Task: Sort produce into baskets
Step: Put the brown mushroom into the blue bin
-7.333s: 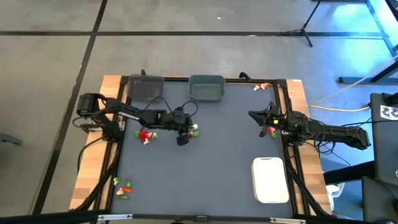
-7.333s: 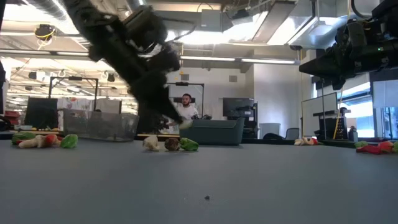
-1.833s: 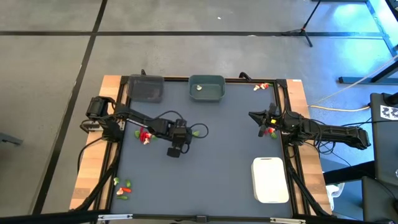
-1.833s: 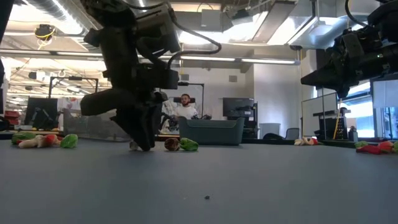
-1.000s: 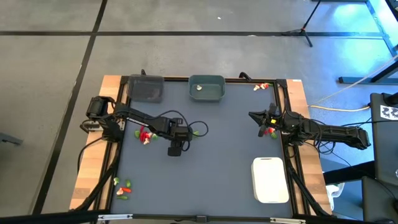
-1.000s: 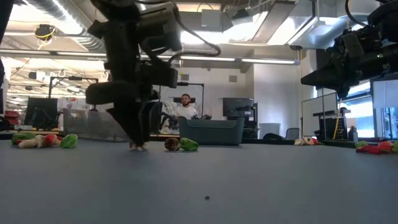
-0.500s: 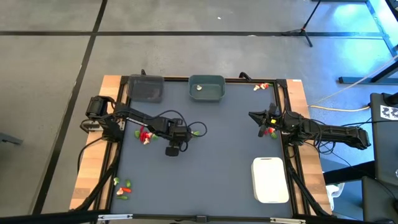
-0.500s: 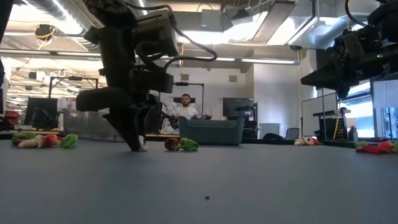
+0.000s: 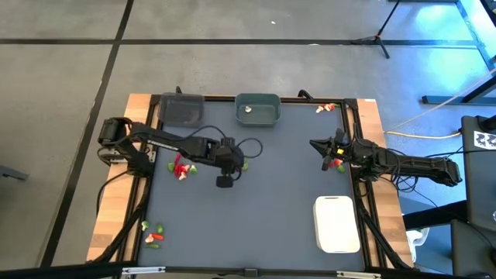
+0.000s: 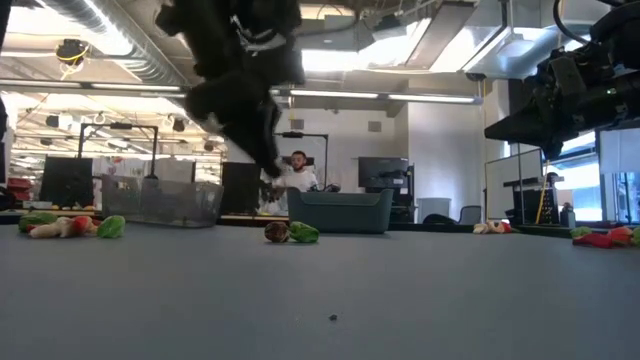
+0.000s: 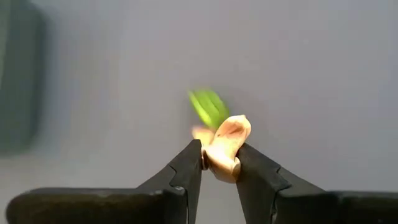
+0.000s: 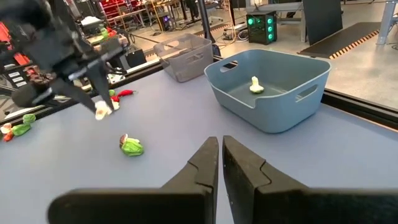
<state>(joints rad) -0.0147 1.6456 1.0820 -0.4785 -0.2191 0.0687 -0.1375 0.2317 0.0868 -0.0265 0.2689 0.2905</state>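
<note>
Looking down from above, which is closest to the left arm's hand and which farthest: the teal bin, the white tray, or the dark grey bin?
Measured from the left hand in the high view:
1. Teal bin, at the table's far edge, just right of the hand.
2. Dark grey bin, at the far left corner, only slightly farther; a close call.
3. White tray, at the near right, clearly farthest.

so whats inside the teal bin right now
One small pale piece lies on the floor of the teal bin, clear in the right wrist view and the high view. The near wall hides a strip of the floor in the wrist view; the high view shows nothing else.
</note>
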